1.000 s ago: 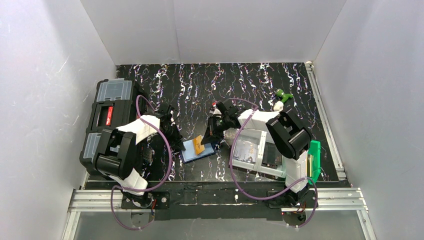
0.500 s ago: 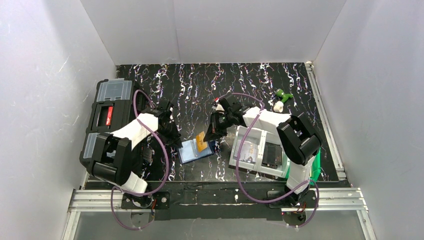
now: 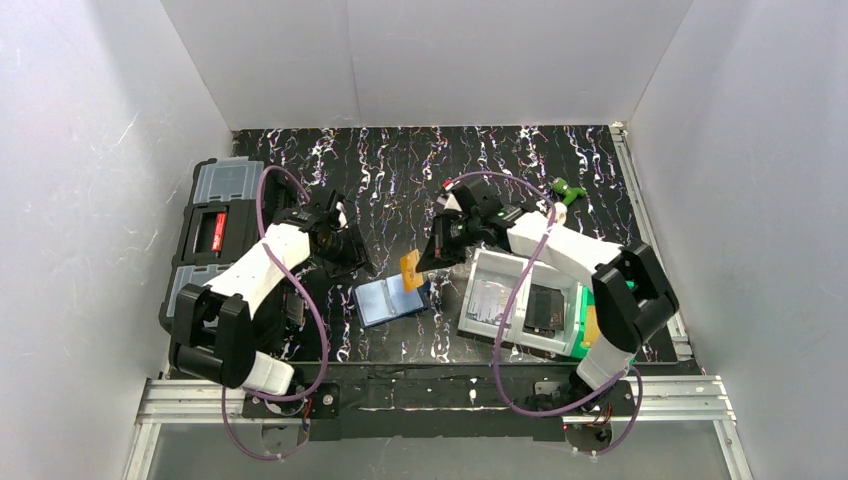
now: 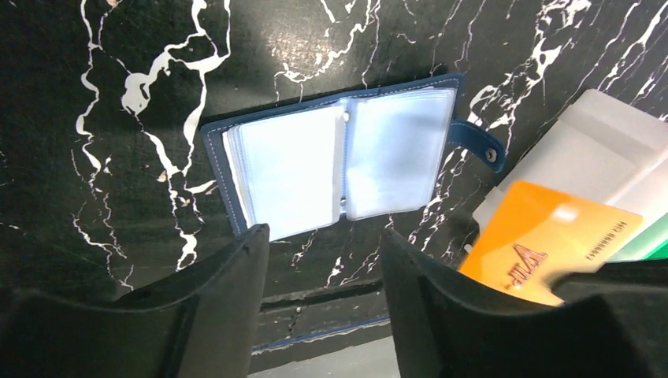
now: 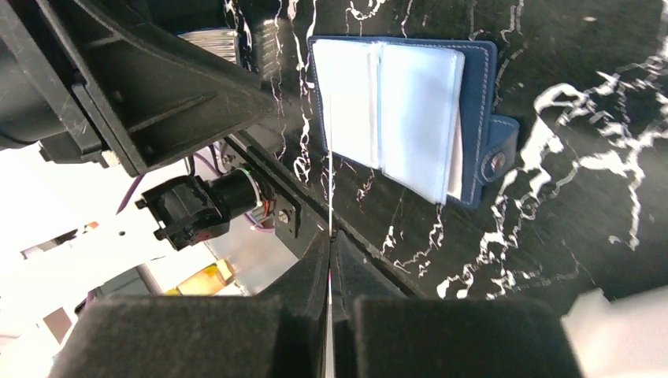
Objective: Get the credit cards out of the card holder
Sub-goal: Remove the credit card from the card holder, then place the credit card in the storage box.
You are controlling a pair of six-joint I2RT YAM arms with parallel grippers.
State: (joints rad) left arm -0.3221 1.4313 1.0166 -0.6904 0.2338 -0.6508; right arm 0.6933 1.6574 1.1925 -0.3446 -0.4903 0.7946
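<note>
Right tool (image 5: 330, 250) tight on credit card (image 4: 543, 236)

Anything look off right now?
Nothing stands out. The navy blue folding card holder lies open and flat on the black marbled table; the right end effector pinches the thin orange card, clear of it.

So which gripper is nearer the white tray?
Right. The right gripper, shut on the gold card, hangs just off the tray's far-left corner; the left gripper is beyond the card holder, farther left.
</note>
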